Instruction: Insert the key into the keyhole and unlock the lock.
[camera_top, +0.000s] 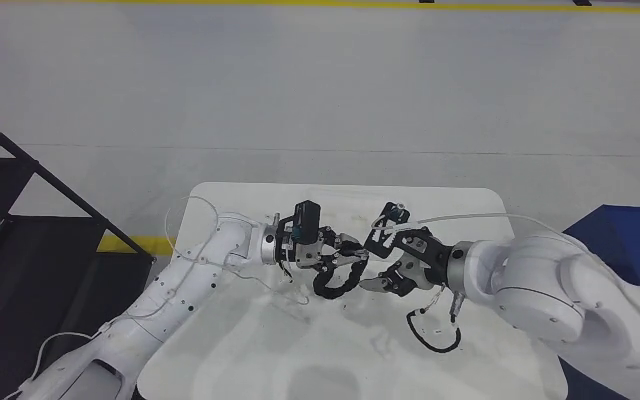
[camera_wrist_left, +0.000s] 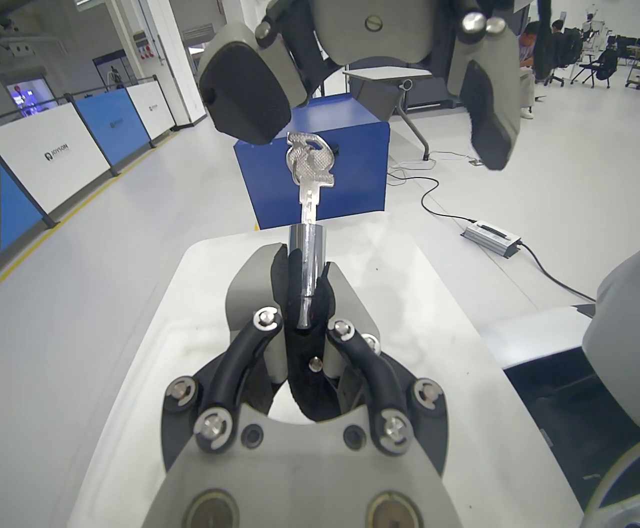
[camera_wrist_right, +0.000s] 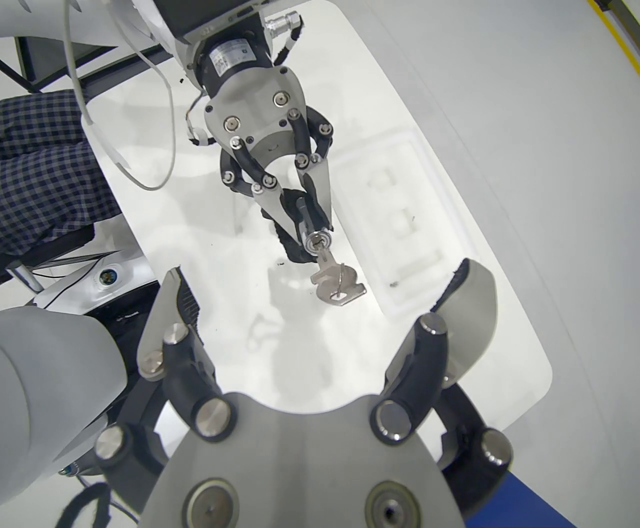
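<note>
My left gripper (camera_wrist_left: 306, 280) is shut on a chrome cylinder lock (camera_wrist_left: 309, 270), held above the white table. A silver key (camera_wrist_left: 311, 172) sticks out of the lock's keyhole, with a second key hanging from its ring. In the right wrist view the lock (camera_wrist_right: 318, 241) and the key (camera_wrist_right: 336, 282) point toward my right gripper (camera_wrist_right: 325, 295), which is open and a short way back from the key head, touching nothing. From above, the left gripper (camera_top: 352, 266) and the right gripper (camera_top: 378, 262) face each other over the table's middle.
A white foam tray (camera_wrist_right: 410, 235) with shaped recesses lies on the table (camera_top: 250, 340) beside the grippers. A blue box (camera_wrist_left: 345, 165) stands on the floor beyond the table's end. Cables hang from both arms.
</note>
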